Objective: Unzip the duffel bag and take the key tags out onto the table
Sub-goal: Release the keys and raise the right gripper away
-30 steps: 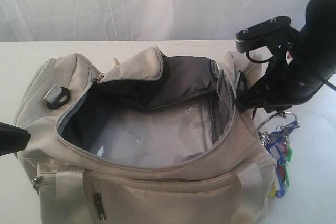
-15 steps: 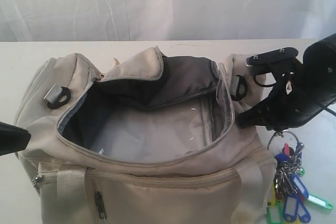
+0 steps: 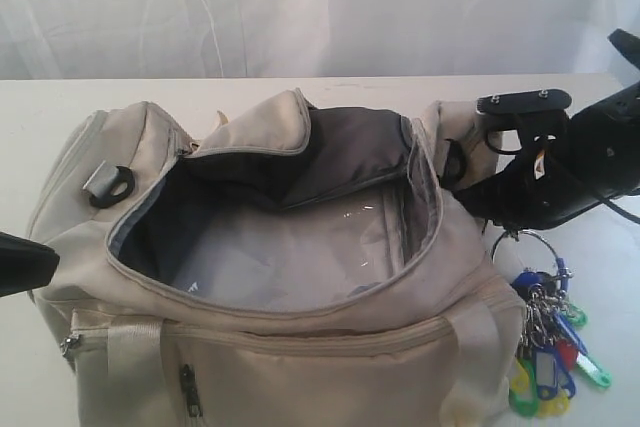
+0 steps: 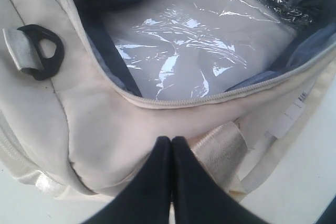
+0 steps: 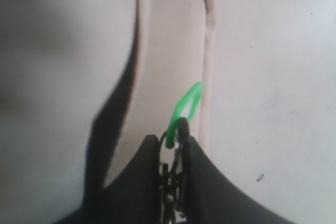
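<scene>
The tags [image 3: 548, 355] have dropped onto the surface [image 3: 612, 282] right of the open bag [image 3: 300, 347]. The right gripper [image 5: 176, 139] is still clenched on them to steady the landing, and the left gripper [image 4: 171, 148] is closed and empty.

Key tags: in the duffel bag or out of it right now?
Out. The key tags lie beside the duffel bag, over the table, their ring pinched in the right gripper. Fully resting on the table: cannot tell.
</scene>
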Controlling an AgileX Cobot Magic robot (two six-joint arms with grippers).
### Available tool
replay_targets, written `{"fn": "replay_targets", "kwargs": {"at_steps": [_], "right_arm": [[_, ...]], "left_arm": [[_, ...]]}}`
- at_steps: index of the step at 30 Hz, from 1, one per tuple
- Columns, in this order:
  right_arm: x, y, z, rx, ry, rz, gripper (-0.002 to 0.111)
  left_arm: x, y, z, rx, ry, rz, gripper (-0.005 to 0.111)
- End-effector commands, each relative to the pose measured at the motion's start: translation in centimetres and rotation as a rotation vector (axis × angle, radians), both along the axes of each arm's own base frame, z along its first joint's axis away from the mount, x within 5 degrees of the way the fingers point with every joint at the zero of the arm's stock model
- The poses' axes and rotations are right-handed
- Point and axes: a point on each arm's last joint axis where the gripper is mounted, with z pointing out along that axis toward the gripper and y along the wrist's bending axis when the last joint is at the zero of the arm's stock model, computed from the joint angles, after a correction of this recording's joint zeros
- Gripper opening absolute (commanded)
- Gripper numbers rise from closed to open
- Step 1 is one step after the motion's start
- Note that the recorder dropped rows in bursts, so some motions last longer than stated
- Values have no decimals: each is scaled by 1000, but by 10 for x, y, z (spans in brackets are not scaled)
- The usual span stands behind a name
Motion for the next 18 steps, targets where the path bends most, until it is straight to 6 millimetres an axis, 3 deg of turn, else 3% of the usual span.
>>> {"fn": "replay_targets", "kwargs": {"at_steps": [1,3,4,14,18], "right_arm": [[2,-1,3,17,-33,-11,37],[1,-1,5,17,-36,-13,54],[0,-1,9,16,-39,-15,57],[-40,-11,72,-8,-84,-61,57],[-73,-16,107,-20,-117,-75,57]], "left_arm": [[-3,-2,0,-21,11,-7,0],[-3,-2,0,-21,11,-7,0],[-3,-2,0,-21,11,-7,0],[-3,-2,0,-21,11,-7,0],[-3,-2,0,-21,11,-7,0]]}}
